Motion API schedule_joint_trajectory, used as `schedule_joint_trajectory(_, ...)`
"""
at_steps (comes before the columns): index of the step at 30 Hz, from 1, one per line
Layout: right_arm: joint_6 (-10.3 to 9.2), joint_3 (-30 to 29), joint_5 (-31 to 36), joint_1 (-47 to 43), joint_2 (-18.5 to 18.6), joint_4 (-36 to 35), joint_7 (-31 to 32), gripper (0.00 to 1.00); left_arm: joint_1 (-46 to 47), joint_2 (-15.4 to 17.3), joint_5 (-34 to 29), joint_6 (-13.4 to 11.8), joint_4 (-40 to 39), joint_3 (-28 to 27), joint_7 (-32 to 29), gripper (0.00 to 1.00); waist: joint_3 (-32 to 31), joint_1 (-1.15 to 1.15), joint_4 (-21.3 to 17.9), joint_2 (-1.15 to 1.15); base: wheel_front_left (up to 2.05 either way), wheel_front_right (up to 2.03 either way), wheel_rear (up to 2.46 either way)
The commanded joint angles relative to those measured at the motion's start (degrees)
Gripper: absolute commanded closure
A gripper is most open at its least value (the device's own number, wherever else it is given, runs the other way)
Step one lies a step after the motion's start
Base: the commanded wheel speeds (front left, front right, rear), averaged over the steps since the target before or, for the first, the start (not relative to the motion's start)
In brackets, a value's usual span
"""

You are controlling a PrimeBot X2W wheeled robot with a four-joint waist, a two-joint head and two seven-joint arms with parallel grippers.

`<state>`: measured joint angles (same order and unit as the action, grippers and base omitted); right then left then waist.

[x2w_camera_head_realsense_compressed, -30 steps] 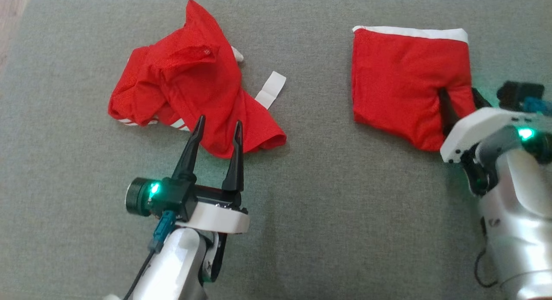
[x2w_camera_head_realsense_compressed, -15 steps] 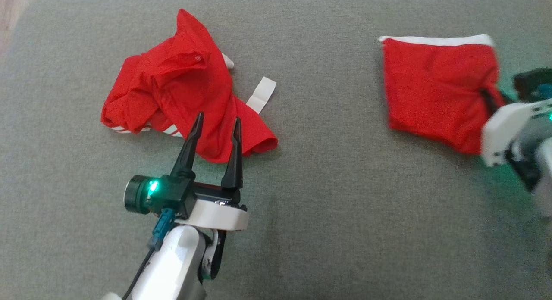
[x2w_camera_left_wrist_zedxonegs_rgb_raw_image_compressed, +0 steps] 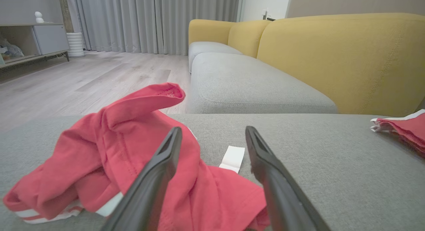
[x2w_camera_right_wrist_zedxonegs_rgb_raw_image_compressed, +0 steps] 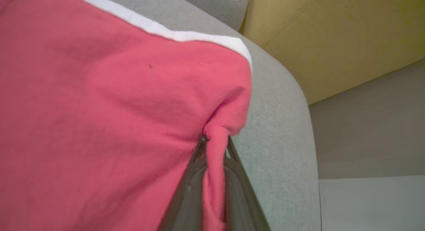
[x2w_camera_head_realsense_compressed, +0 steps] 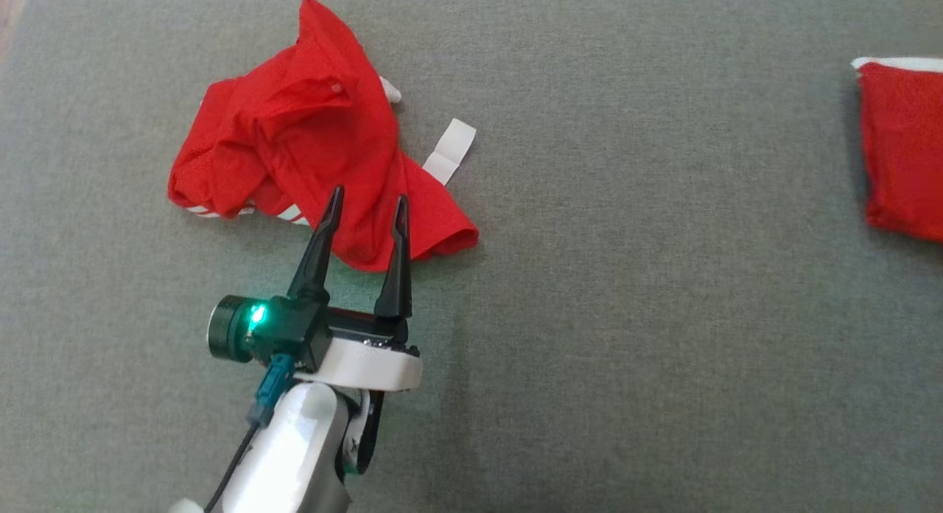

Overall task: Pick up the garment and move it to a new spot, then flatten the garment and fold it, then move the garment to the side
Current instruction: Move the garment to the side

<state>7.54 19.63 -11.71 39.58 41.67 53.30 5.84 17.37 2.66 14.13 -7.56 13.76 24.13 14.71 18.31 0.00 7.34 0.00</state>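
A folded red garment with a white band (x2w_camera_head_realsense_compressed: 902, 144) lies at the far right edge of the head view, on the grey cushion (x2w_camera_head_realsense_compressed: 589, 314). In the right wrist view my right gripper (x2w_camera_right_wrist_zedxonegs_rgb_raw_image_compressed: 215, 139) is shut on a pinched fold at the corner of this folded garment (x2w_camera_right_wrist_zedxonegs_rgb_raw_image_compressed: 116, 108), close to the cushion's rounded edge. A second, crumpled red garment (x2w_camera_head_realsense_compressed: 295, 144) with white stripes lies at the upper left. My left gripper (x2w_camera_head_realsense_compressed: 368, 200) hovers open over its near edge, and the crumpled cloth (x2w_camera_left_wrist_zedxonegs_rgb_raw_image_compressed: 99, 151) sits beyond and left of the left gripper (x2w_camera_left_wrist_zedxonegs_rgb_raw_image_compressed: 213, 130).
A white tag (x2w_camera_head_realsense_compressed: 449, 150) sticks out from the crumpled garment's right side. A yellow sofa back (x2w_camera_left_wrist_zedxonegs_rgb_raw_image_compressed: 332, 58) and another grey seat cushion (x2w_camera_left_wrist_zedxonegs_rgb_raw_image_compressed: 249, 88) stand beyond the work surface. The cushion's edge (x2w_camera_right_wrist_zedxonegs_rgb_raw_image_compressed: 285, 124) drops off just past the folded garment.
The folded garment has slid far to the right, pulled by my right gripper, and the right arm has left the head view. The left gripper has barely moved; the camera shifted slightly.
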Motion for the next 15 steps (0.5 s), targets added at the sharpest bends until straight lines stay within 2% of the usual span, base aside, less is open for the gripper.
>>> schedule_joint_trajectory(1, -0.05, -0.4, 0.8, 1.4, 2.5, 0.3, -1.6, 1.00, 2.1, 0.2, -0.4, 0.1, -1.8, -2.1, 0.3, 0.00, 0.4, 0.00, 0.4, 0.00, 0.00, 0.00, 0.00)
schedule_joint_trajectory(12, -0.05, -4.0, 4.7, 4.6, 2.0, 7.0, -5.3, 1.00, 1.8, 0.2, -1.2, 0.4, -1.5, -2.8, 0.3, 0.00, 0.5, 0.00, 0.8, 0.00, 0.00, 0.00, 0.00)
schedule_joint_trajectory(13, -0.05, -4.4, 5.2, 4.8, 1.7, 7.4, -5.9, 0.33, 1.7, 0.2, -1.2, 0.3, -1.5, -2.8, 0.3, 0.00, 0.3, 0.00, 0.8, 0.00, 0.00, 0.00, 0.00)
schedule_joint_trajectory(14, -0.05, -4.9, 5.6, 5.1, 1.4, 7.8, -6.3, 0.00, 1.6, 0.2, -1.2, 0.3, -1.4, -2.9, 0.3, 0.00, 0.0, 0.00, 0.6, 0.00, 0.00, 0.00, 0.00)
schedule_joint_trajectory(15, -0.05, -5.5, 6.1, 5.4, 1.1, 8.2, -6.8, 0.00, 1.5, 0.2, -1.3, 0.3, -1.4, -3.0, 0.3, 0.00, -0.2, 0.00, 0.4, 0.00, 0.00, 0.00, 0.00)
